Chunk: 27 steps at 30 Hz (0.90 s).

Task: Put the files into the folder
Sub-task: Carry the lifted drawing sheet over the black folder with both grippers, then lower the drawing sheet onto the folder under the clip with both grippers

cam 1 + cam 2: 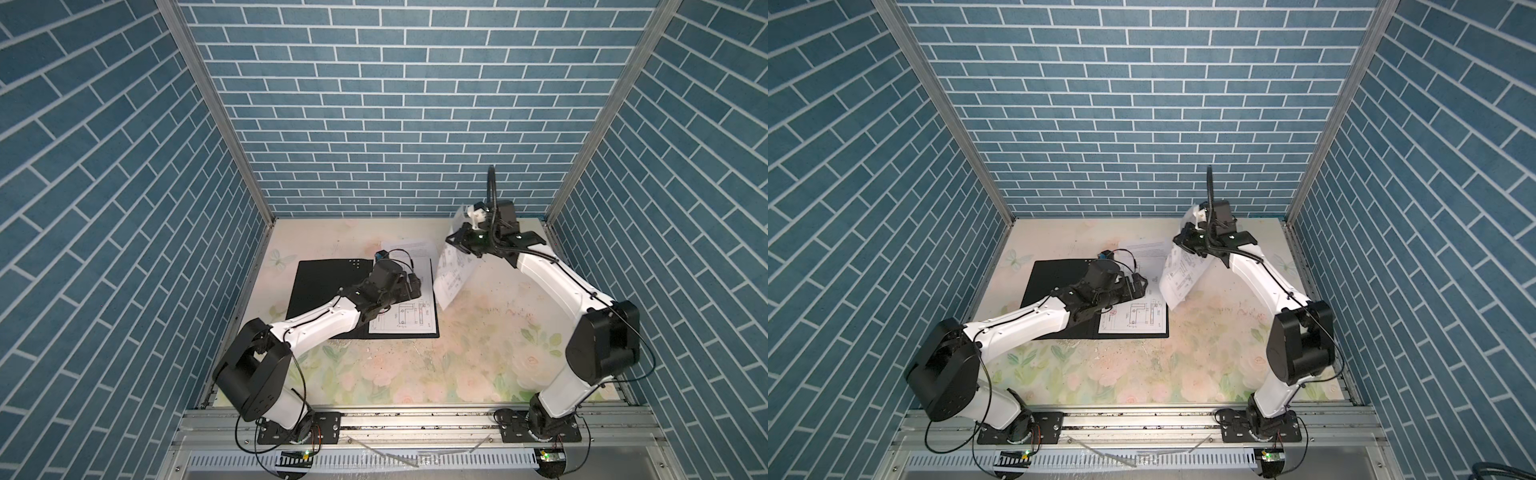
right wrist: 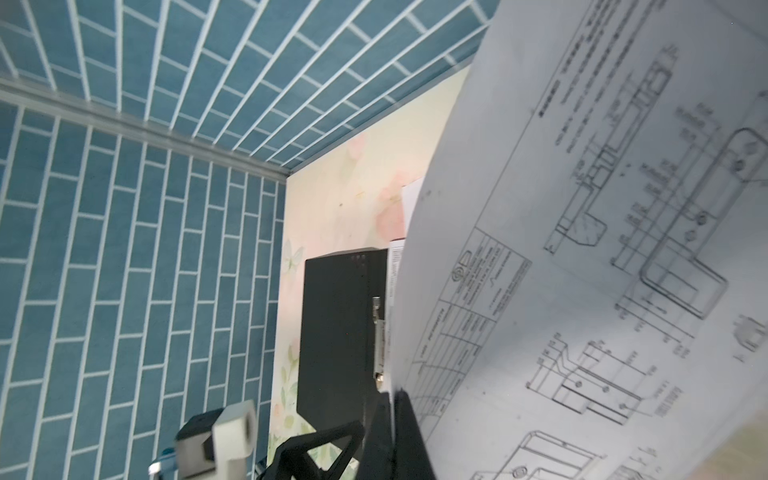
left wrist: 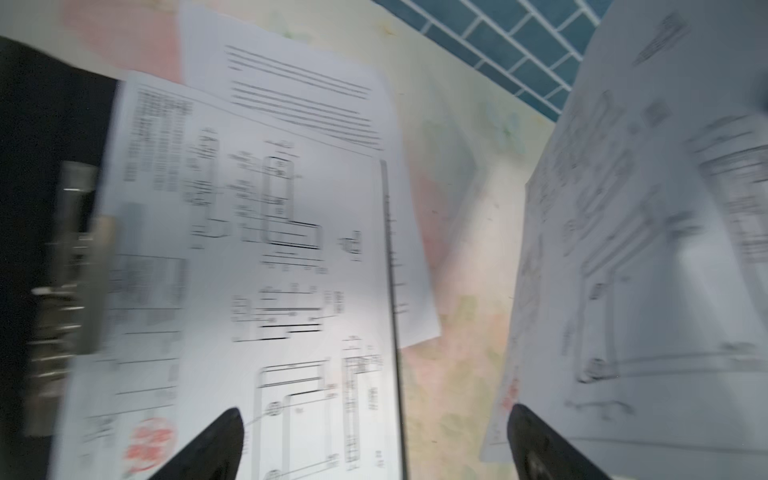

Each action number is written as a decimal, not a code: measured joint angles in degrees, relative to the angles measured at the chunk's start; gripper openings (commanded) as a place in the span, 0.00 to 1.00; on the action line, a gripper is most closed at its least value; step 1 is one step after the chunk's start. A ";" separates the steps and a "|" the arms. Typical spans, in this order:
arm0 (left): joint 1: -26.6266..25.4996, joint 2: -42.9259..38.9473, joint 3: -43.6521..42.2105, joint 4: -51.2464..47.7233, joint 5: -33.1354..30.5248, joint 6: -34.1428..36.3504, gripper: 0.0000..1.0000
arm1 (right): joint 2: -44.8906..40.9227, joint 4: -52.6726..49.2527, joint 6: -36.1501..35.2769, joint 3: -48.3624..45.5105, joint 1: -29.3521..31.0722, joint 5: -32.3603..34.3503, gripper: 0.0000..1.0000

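Note:
The folder [image 1: 324, 286] [image 1: 1054, 282] lies open on the table, black inside up, with its metal clip [image 3: 75, 257] [image 2: 377, 332] at the spine. A drawing sheet [image 1: 405, 322] [image 1: 1133, 318] [image 3: 249, 249] lies flat on its right half. A sheet of printed text [image 1: 409, 249] [image 1: 1148, 249] [image 3: 299, 91] rests on the table at the folder's far right corner. My left gripper [image 1: 411, 287] [image 1: 1140, 286] [image 3: 374, 415] hovers open over the sheet in the folder, holding nothing. My right gripper [image 1: 455, 241] [image 1: 1183, 241] [image 2: 392, 392] is shut on the edge of another drawing sheet [image 1: 453, 274] [image 1: 1179, 276] [image 3: 644, 249] [image 2: 602, 249], which hangs curled in the air right of the folder.
The table [image 1: 457, 353] has a floral cover. Blue brick walls close it in at the back and both sides. A metal rail [image 1: 415, 419] with both arm bases runs along the front edge.

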 measured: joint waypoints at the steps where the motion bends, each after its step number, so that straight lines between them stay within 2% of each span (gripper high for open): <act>1: 1.51 -1.20 -1.44 -0.72 -0.15 0.55 1.00 | 0.52 -0.24 0.00 1.70 1.09 -0.35 0.00; 6: 6.75 -6.29 -5.57 -2.91 0.09 2.43 1.00 | -2.78 1.31 0.70 1.36 1.40 -0.63 0.00; 8: 8.22 -7.15 -5.77 -3.21 0.37 3.13 1.00 | -5.66 4.50 1.64 -2.82 1.16 -0.55 0.00; 12: 10.47 -7.43 -6.21 -3.23 1.42 4.07 1.00 | -10.58 14.60 5.27 -17.81 0.79 -0.22 0.00; 16: 12.81 -7.54 -8.72 -3.06 2.95 4.55 1.00 | -7.76 22.45 8.24 -30.21 1.40 1.51 0.00; 19: 14.60 -7.63 -10.97 -2.82 4.20 4.72 0.99 | -4.15 26.82 10.08 -35.32 2.25 2.95 0.00; 27: 16.83 -7.74 -15.63 -0.39 7.74 5.25 1.00 | 2.99 37.07 13.49 -37.38 6.78 5.90 0.00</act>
